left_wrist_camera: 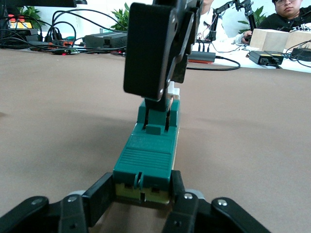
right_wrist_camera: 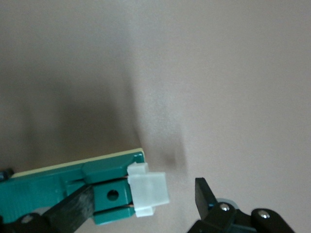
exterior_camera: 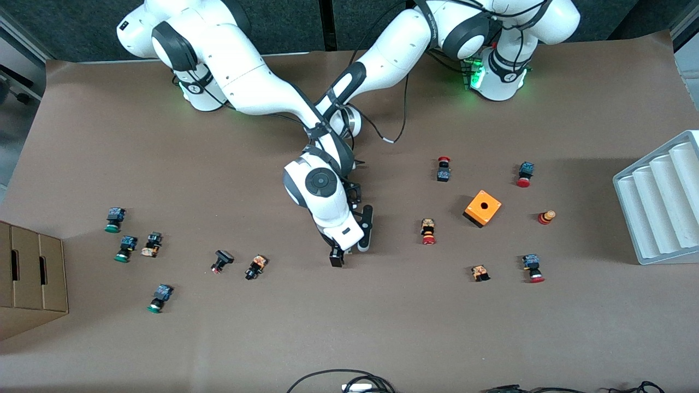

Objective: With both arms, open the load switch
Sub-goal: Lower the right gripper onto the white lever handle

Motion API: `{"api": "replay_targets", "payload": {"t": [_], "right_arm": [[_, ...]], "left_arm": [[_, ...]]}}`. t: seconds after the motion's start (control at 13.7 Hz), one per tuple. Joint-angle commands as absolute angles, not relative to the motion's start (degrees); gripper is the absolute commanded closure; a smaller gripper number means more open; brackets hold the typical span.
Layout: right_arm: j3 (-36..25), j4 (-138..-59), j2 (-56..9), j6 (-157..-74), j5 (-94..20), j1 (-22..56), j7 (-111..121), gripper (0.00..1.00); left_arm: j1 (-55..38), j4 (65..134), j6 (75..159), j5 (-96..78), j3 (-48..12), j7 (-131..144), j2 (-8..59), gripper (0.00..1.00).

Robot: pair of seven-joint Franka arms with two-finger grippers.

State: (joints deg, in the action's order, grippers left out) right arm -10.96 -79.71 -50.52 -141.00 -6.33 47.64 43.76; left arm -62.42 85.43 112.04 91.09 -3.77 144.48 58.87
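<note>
Pincers met at the middle of the tabletop (exterior_camera: pixel 382 327), where the right arm (exterior_camera: pixel 256 82) crossed over the left arm (exterior_camera: pixel 393 49). The left pincer (left_wrist_camera: pixel 143 187) was clamped on one end of the load switch (left_wrist_camera: pixel 148 155), its fingers pressed against both sides of the slim green block. Whether the switch rested on the brown surface or hung just above it could not be told. At the switch's other end the right pincer (right_wrist_camera: pixel 146 201) stood spread. One finger (right_wrist_camera: pixel 73 208) lay across the green body, while the other (right_wrist_camera: pixel 204 194) stood apart from the white tab (right_wrist_camera: pixel 148 189). From the meeting point, as the front camera saw it, an orange cube (exterior_camera: pixel 483 208) sat at three o'clock among red-capped push buttons (exterior_camera: pixel 428 231). A white ribbed tray (exterior_camera: pixel 661 202) lay farther out the same way. Green-capped buttons (exterior_camera: pixel 113 219) were scattered toward nine o'clock, and a cardboard box (exterior_camera: pixel 33 278) stood at about eight.
</note>
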Motion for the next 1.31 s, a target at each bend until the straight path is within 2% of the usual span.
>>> {"api": "replay_targets", "payload": {"t": [0.0,0.58,0.8,1.24], "right_arm": [[-12.22,-77.87,-52.29,-141.59,-8.0,48.69,42.37,0.07],[-12.22,-77.87,-52.29,-141.59,-8.0,49.13,42.36,0.21],[-12.13,-78.05,-52.12,-141.59,-7.91,49.22,40.71,0.3],[-12.13,-78.13,-51.77,-141.42,-7.65,50.1,39.2,0.37]], "left_arm": [[-62.67,84.29,112.59,91.93,-3.16,145.11,60.12,0.6],[-62.67,84.29,112.68,91.93,-3.16,145.02,60.03,0.6],[-62.67,84.29,112.68,91.93,-3.16,145.11,60.03,0.6],[-62.67,84.29,112.68,91.93,-3.16,145.02,60.03,0.6]]}}
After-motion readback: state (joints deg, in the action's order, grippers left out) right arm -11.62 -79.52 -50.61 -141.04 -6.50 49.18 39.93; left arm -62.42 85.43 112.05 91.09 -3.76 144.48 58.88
